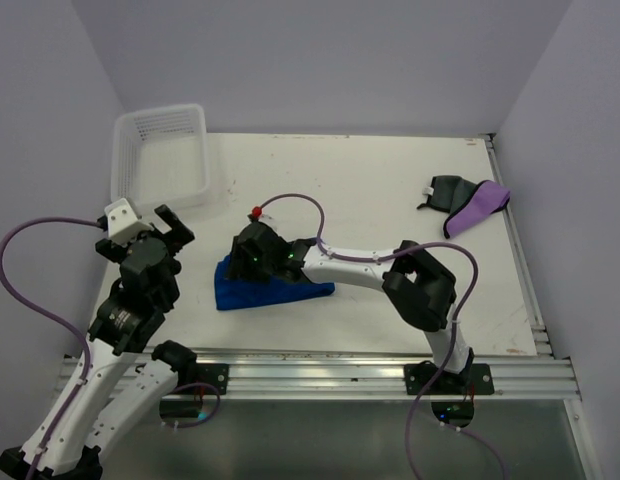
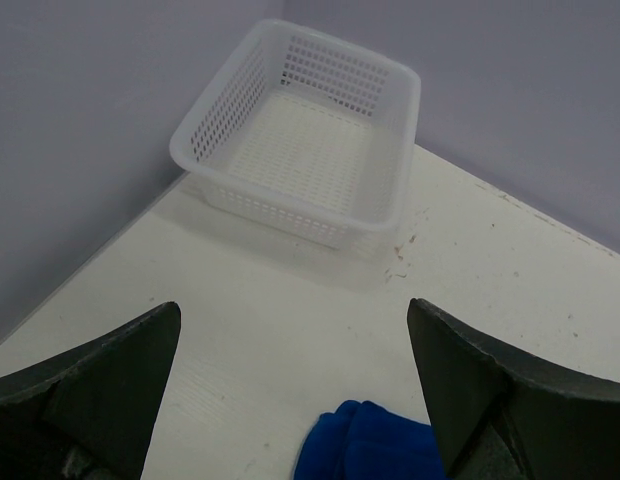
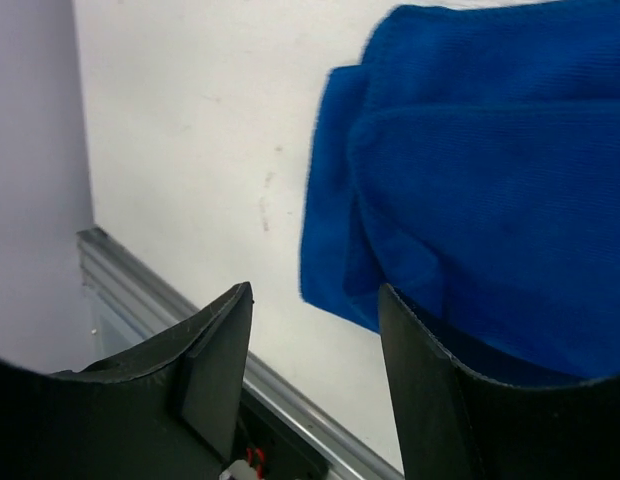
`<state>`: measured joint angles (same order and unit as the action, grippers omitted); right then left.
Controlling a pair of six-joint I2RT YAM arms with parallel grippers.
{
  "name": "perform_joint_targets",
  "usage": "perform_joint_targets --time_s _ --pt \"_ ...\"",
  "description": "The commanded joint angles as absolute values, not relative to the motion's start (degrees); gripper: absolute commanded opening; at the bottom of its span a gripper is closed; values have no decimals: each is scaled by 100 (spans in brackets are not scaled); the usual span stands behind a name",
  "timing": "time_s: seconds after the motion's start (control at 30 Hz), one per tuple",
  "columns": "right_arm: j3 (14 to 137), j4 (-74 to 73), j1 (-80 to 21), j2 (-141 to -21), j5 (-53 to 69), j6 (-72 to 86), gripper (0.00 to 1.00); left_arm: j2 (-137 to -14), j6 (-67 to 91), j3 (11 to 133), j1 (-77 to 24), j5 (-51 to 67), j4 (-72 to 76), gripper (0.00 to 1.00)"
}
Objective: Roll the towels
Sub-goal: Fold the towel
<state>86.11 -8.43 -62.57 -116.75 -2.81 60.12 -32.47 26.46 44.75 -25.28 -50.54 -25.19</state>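
- Far left, 10 o'clock corner of the table (image 1: 390,180): the white mesh basket (image 1: 160,150) sits close to the left wall. The left wrist view shows its bare mesh floor from side to side.
- The left gripper (image 2: 293,305) is up over the table's left edge at about 9 o'clock, aimed toward the basket. Its fingers are spread wide with nothing held between them.
- There's a strip of bare table between the basket and the blue towel (image 1: 275,290).
- The blue towel lies bunched and partly folded at about 7 o'clock, near the metal rail (image 1: 320,365) on the front edge.
- The right gripper (image 3: 315,290) reaches across and sits low at the towel's left end. Its fingers are parted and not pinching anything. The towel's edge lies just beside one finger, with bare table showing in the gap.
- The middle and far side, 12 to 1 o'clock, is a big open white surface.
- At 2 o'clock, near the right edge, a folded towel (image 1: 480,205) lies, purple on one side and dark grey on the other, well apart from both arms.
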Motion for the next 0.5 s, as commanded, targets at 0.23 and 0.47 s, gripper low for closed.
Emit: perform_joint_targets --time_s 0.23,0.47 --pt "9034 -1520 -6582 -11821 -721 5889 52 -3225 2487 4544 -2558 -4992 -2206 99" --pt "8992 -1328 -6794 -12085 -422 6099 51 -3217 2470 4527 -2558 -4966 -2206 99"
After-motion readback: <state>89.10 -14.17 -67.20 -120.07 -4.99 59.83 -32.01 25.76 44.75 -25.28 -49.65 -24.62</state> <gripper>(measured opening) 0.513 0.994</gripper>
